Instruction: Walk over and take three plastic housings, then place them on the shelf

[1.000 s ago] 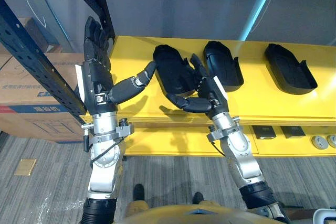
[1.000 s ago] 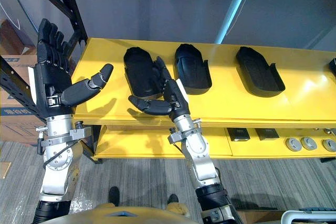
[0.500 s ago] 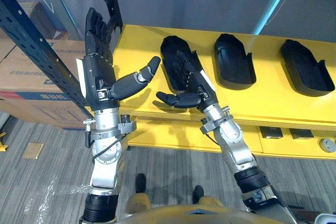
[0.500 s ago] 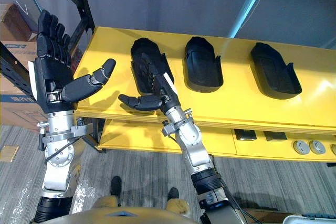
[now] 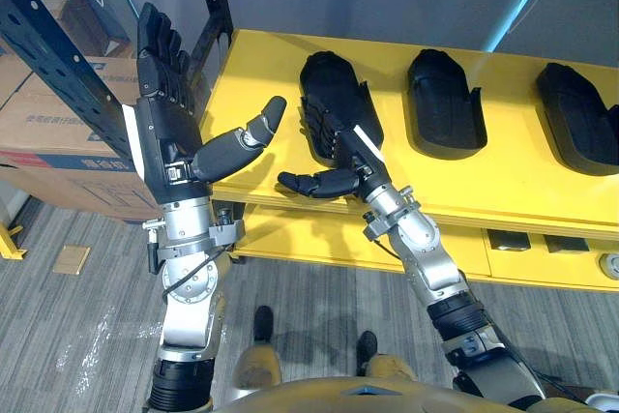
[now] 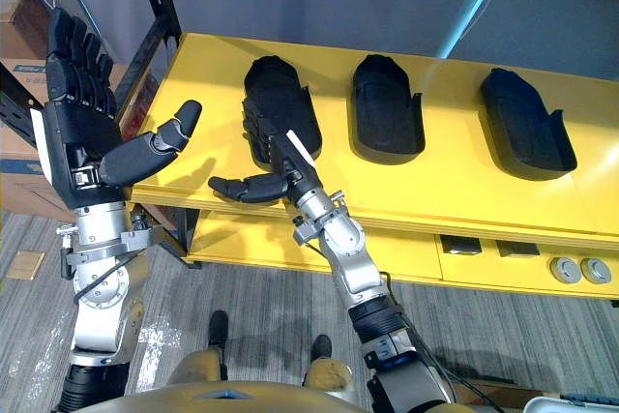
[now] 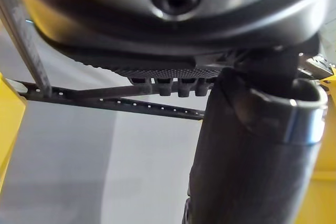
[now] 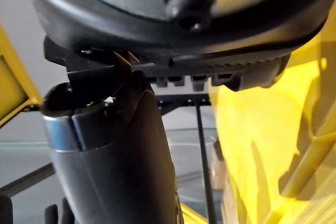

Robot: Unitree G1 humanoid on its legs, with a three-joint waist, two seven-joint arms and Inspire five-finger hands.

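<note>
Right hand (image 5: 346, 150): open, fingers straight, thumb stretched out sideways toward the robot's left. The fingers lie over the near end of the leftmost housing (image 5: 334, 92); cannot tell whether they touch it. Nothing is grasped.

Left hand (image 5: 164, 137): raised, palm open, fingers straight and pointing up, thumb angled toward the right hand. It holds nothing and hangs off the left end of the yellow table (image 5: 261, 70).

Housings: three black shells in a row on the table top, open side up and well apart. Leftmost under the right hand, then the middle housing (image 5: 443, 99) and the right housing (image 5: 580, 115).

Left of the table: dark rack (image 5: 48, 65), with cardboard boxes (image 5: 58, 128) behind it.
</note>
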